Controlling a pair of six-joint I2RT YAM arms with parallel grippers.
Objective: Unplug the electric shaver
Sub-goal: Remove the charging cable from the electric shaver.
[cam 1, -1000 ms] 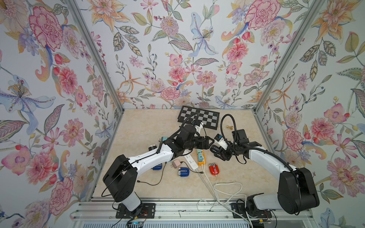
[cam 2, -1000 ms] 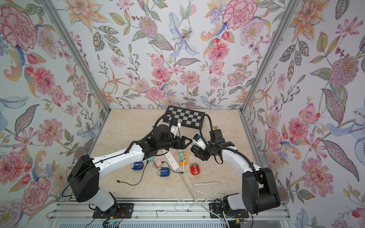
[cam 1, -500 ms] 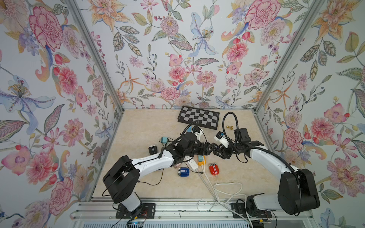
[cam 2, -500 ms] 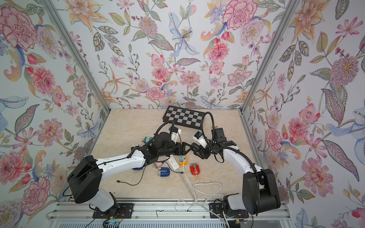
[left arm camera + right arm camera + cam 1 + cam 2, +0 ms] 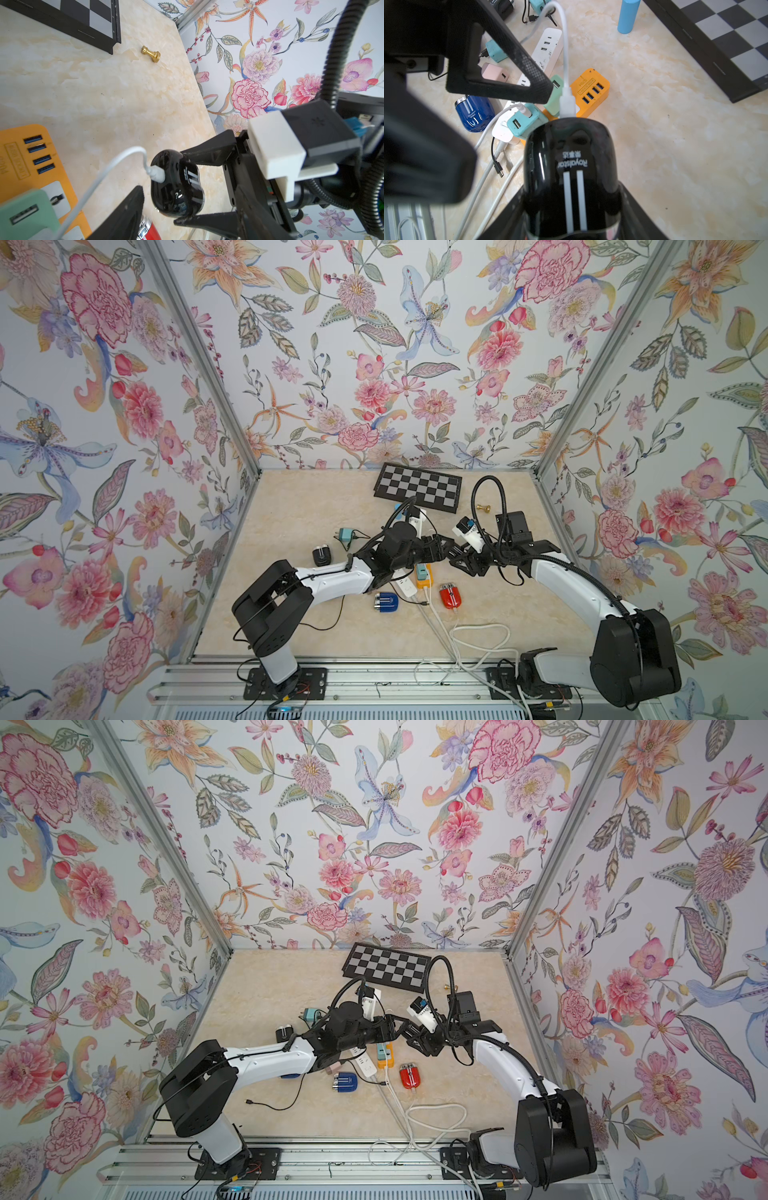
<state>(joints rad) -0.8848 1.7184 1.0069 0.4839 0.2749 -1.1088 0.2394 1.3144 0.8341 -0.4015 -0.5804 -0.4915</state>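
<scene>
A glossy black electric shaver [image 5: 571, 166] with two white stripes is held above the table, and my right gripper [image 5: 571, 218] is shut on its body. A white cable plug [image 5: 567, 102] sits in the shaver's end [image 5: 176, 187]; the cable [image 5: 116, 164] runs down to the chargers. My left gripper [image 5: 439, 548] is open and faces the right gripper [image 5: 459, 558] close by. One of its fingers [image 5: 512, 70] reaches to just beside the plug; the other finger [image 5: 425, 153] stands well apart. In the left wrist view both of its fingers [image 5: 124, 214] show.
Below the grippers lie an orange USB hub [image 5: 591, 89], a white power strip [image 5: 548, 45], teal and pink adapters, a blue shaver [image 5: 475, 114] and a red shaver [image 5: 450, 596]. A chessboard [image 5: 417, 488] and a gold chess piece [image 5: 151, 54] lie at the back. Loose cables [image 5: 478, 639] trail forward.
My left gripper has dropped and turned toward the plug end of the shaver, and its jaws have narrowed somewhat. The right gripper still holds the shaver in nearly the same place.
</scene>
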